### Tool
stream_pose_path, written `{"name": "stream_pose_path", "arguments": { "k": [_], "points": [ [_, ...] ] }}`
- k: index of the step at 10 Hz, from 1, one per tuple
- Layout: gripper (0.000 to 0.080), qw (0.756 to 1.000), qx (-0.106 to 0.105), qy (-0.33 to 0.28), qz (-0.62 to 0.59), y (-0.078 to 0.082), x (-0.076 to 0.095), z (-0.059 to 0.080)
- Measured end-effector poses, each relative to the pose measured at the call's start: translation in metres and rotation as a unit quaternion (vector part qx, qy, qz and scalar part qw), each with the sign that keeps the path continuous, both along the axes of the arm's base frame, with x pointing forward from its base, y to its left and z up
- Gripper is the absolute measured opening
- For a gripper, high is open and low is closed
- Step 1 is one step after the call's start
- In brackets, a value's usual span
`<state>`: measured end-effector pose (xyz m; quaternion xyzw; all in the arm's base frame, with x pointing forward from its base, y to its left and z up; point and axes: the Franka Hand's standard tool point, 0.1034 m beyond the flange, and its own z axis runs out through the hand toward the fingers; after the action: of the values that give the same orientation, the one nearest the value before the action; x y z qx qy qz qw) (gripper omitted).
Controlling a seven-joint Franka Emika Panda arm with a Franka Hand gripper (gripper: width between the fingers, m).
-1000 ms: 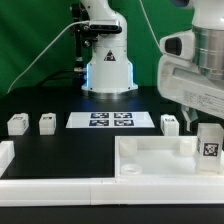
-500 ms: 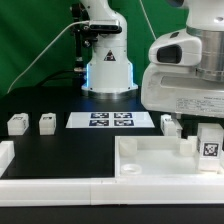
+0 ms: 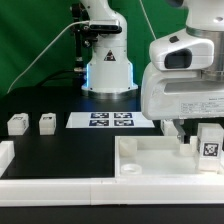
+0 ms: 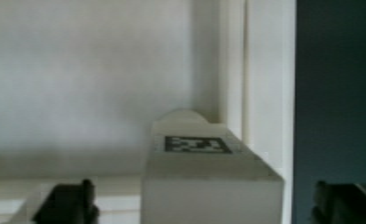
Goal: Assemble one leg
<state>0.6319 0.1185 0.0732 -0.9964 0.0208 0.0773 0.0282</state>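
A white leg with a black-and-white tag stands upright on the white tabletop piece near its edge at the exterior view's right. In the wrist view the same leg shows tag up, with a dark fingertip on one side and the other on the opposite side, both apart from it. My gripper is open around the leg. In the exterior view my gripper hangs under the big white hand, just over the tabletop, its fingers mostly hidden.
Two more legs stand on the black table at the exterior view's left. The marker board lies in the middle, before the robot base. A long white rail runs along the front.
The hand has turned almost in place, and now partly hides the leg that stood behind the tabletop. The tagged leg has not moved.
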Motion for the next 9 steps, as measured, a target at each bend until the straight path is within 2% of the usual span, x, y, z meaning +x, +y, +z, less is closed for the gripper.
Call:
{"name": "stream_pose_path", "arguments": {
  "k": [2,6,9],
  "points": [
    [0.0289,1.000,0.000,0.000,0.000,-0.0001,0.0000,-0.0001],
    [0.0293,1.000,-0.001,0.001,-0.008,0.0002,-0.0002,-0.0004],
    [0.0293,0.989,-0.021,0.009,-0.147,0.0024,-0.0005,-0.0005]
  ]
}}
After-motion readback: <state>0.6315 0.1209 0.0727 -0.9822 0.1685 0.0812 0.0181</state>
